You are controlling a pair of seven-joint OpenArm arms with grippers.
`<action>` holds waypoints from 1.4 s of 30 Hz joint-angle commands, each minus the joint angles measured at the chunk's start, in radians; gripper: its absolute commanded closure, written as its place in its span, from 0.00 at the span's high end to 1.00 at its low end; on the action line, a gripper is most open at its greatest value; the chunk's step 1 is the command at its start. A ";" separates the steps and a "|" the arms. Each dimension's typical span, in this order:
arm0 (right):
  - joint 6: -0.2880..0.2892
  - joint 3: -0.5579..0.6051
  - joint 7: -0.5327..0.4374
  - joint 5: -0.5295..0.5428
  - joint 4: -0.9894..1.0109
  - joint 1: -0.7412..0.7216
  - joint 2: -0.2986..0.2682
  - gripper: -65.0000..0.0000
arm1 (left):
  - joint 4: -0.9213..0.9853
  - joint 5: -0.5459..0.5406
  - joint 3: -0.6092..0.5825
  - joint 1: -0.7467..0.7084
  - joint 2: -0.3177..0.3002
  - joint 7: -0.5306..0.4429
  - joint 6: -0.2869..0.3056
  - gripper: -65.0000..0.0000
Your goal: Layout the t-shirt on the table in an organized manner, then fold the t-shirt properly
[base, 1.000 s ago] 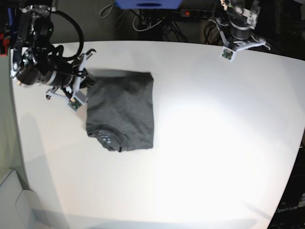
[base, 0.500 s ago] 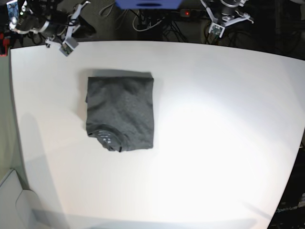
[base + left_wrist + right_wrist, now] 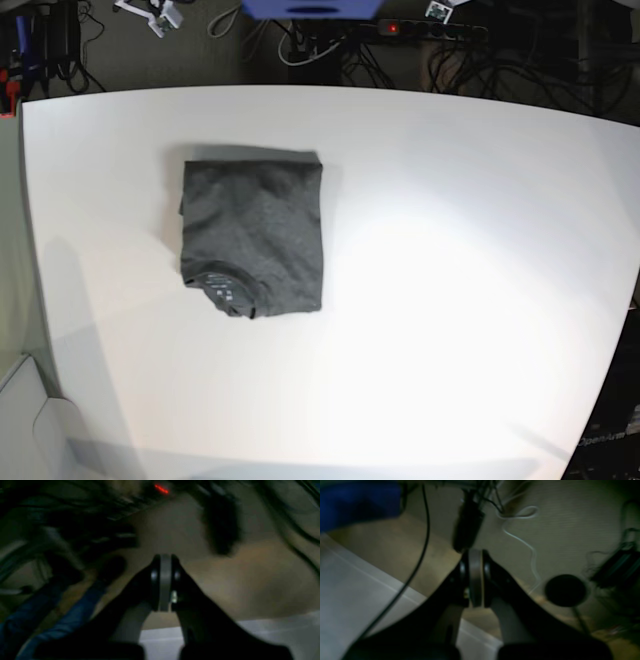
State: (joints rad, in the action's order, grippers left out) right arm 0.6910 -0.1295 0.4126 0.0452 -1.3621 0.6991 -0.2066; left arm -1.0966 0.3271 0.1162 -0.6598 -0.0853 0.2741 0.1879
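The near part of the table [image 3: 400, 380] lay bare and white. Farther in, toward the left side of the base view, the t-shirt [image 3: 253, 232] rested flat as a compact folded rectangle, its neck label showing at the near edge and its folded edges fairly square. By the look of it the folding was done or nearly so.

The shirt was soft, light cloth that would sag and slide on the smooth tabletop; if another fold or tidy were wanted, a pinch at a corner or along a doubled edge would likely hold the layers together better than a grab at the middle.

Beyond the far edge of the table, both arms were pulled well clear over the cables and floor. The left gripper [image 3: 163, 580] had its fingers pressed together on nothing, and the right gripper [image 3: 475, 577] likewise sat closed and empty.
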 commanded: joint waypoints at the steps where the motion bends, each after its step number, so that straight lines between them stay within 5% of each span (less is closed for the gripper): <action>1: 0.007 0.004 -0.036 -0.012 0.059 -0.015 0.006 0.00 | 0.059 -0.001 -0.033 -0.008 -0.011 -0.040 -0.026 0.00; 4: 0.007 0.026 -0.139 -0.041 0.257 -0.095 0.034 0.00 | 0.237 -0.003 -0.079 0.084 -0.018 -0.089 -0.080 0.00; 10: 0.006 0.067 -0.380 -0.044 0.783 -0.335 0.069 0.00 | 0.612 -0.023 -0.074 0.328 0.015 -0.095 -0.084 0.00; 16: -0.344 0.112 -0.728 -0.044 1.245 -0.553 0.123 0.00 | 0.930 -0.193 -0.082 0.545 0.015 -0.189 -0.084 0.00; 21: -0.649 0.106 -0.782 -0.044 1.226 -0.568 0.206 0.00 | 0.979 -0.259 -0.077 0.584 0.019 -0.267 -0.084 0.00; 24: -0.759 0.109 -0.779 -0.044 1.200 -0.574 0.252 0.00 | 0.987 -0.257 -0.082 0.595 0.023 -0.269 -0.089 0.00; 34: -0.784 0.110 -0.779 -0.041 1.200 -0.572 0.284 0.00 | 0.988 -0.260 -0.080 0.596 0.023 -0.273 -0.090 0.00; 42: -0.784 0.113 -0.771 -0.041 1.202 -0.551 0.232 0.00 | 0.988 -0.265 -0.074 0.596 0.037 -0.276 -0.090 0.00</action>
State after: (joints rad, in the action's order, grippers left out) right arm -0.0837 -0.0181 -0.3515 -0.0002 -0.1589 0.1429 0.0238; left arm -0.1081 0.0677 0.0422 -0.0628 -0.0540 0.0017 0.0986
